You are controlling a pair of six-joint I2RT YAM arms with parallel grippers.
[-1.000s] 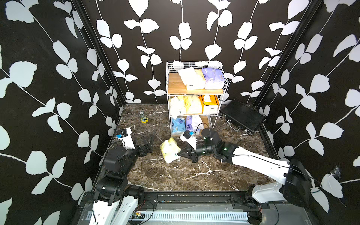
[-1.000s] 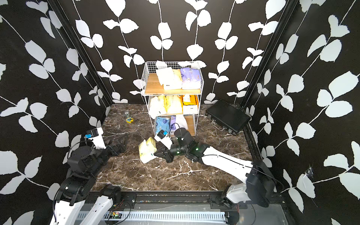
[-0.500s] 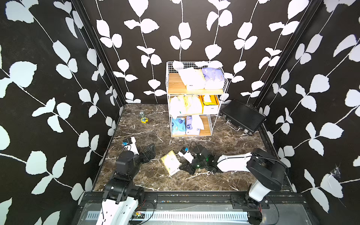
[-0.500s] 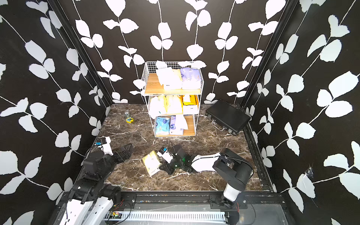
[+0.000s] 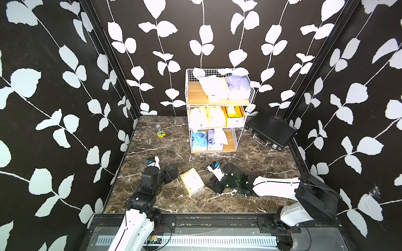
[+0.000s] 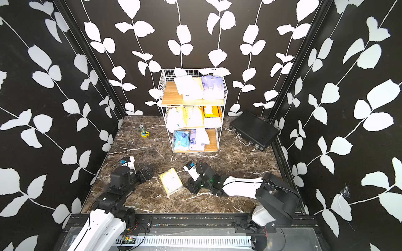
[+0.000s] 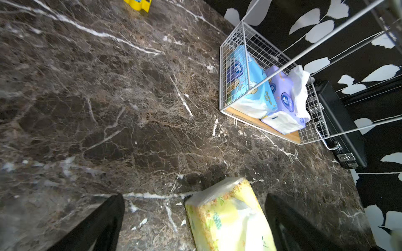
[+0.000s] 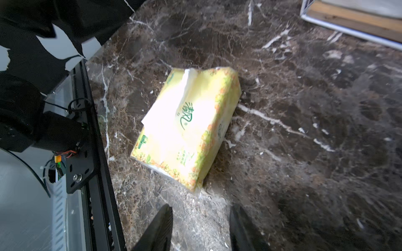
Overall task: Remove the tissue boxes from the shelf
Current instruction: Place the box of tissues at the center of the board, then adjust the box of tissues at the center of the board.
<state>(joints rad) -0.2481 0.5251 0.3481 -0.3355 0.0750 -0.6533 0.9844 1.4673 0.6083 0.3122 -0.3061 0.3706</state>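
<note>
A pale yellow soft-wrapped tissue pack (image 5: 192, 181) lies flat on the dark brown marble-patterned counter (image 5: 250, 158). It is off the three-tier white wire-grid shelf (image 5: 195, 95) and at about 6 o'clock from it in both top views, towards the near edge. Its glossy wrap has an orange-and-green flowered border and green lettering, and a white tissue stands out of the slot on its upper face. Its long side runs roughly from 11 to 5 o'clock.

The left end effector (image 5: 173, 171) sits at 9 o'clock of this pack, spread wide and gripping nothing. In the left wrist view one end of the pack shows in the gap between the black fingers (image 7: 104, 219), not squeezed. The right end effector (image 5: 214, 187) sits at 3 o'clock of the pack, jaws apart and empty, with bare counter between its tips and the pack.

The other packs are on the shelf:
- **Top board:** a whitish pack, a pale yellow one beside it, and a lavender soft pack (image 5: 238, 87) at the 3 o'clock end.
- **Middle board:** two pale yellow packs and a rigid orange-and-white box (image 5: 233, 117).
- **Bottom board:** a light blue soft pack (image 5: 199, 140) touching a second lavender one with a tissue pulled up.

A flat black case (image 5: 270, 130) lies at 3 o'clock of the shelf.
</note>
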